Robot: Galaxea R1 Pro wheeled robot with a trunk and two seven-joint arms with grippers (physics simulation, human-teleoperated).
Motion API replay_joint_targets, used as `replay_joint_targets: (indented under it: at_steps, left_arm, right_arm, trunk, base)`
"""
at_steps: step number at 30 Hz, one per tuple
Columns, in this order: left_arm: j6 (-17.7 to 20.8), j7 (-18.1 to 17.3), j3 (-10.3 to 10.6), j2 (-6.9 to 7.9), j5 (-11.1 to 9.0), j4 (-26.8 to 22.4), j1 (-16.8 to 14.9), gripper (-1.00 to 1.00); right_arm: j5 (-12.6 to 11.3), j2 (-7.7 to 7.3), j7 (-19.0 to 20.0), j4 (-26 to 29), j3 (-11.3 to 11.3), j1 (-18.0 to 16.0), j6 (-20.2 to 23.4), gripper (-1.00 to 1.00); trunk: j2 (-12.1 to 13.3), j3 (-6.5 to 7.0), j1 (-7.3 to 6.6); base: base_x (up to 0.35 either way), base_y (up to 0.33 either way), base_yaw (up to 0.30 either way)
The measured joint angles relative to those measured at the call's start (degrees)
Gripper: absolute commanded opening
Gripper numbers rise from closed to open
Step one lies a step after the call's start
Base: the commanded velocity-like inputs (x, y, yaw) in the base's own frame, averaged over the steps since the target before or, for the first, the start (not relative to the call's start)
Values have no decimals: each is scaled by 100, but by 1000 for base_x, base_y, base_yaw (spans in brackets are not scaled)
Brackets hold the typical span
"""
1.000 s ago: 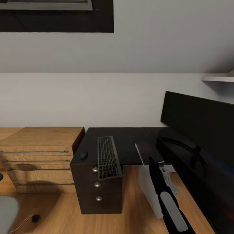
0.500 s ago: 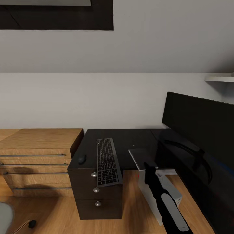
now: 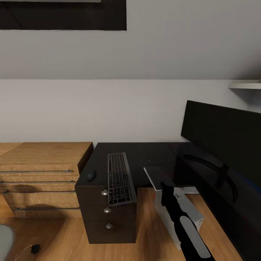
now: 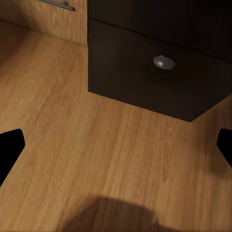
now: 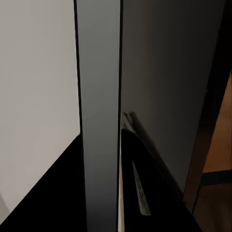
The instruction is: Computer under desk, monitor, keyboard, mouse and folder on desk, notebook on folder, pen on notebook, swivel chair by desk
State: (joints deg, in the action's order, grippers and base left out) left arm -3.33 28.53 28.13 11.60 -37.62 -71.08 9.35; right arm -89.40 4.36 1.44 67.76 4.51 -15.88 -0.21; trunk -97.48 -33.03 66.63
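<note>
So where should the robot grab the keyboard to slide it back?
Probably the near short end of the keyboard, which sticks out past the desk edge above the drawer unit. Coming from the front, jaws could close over and under that thin overhanging end. Elsewhere it lies flat.

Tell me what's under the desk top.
Under the desk top: a black drawer unit at its left end, and the light grey computer on the floor. The right arm covers part of the computer.

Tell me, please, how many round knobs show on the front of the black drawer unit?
3, in a column in the head view: the top knob, the middle knob, the bottom knob. The keyboard overhangs beside the top one.
</note>
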Motion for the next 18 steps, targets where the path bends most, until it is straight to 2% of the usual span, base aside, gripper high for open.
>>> replay_joint_targets:
  at_steps: [18]
  left_arm:
    - [-1, -1, -14, 3, 2, -110, 0, 100]
  right_arm:
    - [15, 3, -8, -61, 12, 0, -26, -100]
  trunk:
    - [-722, -323, 395]
  base:
    - [0, 0, 0]
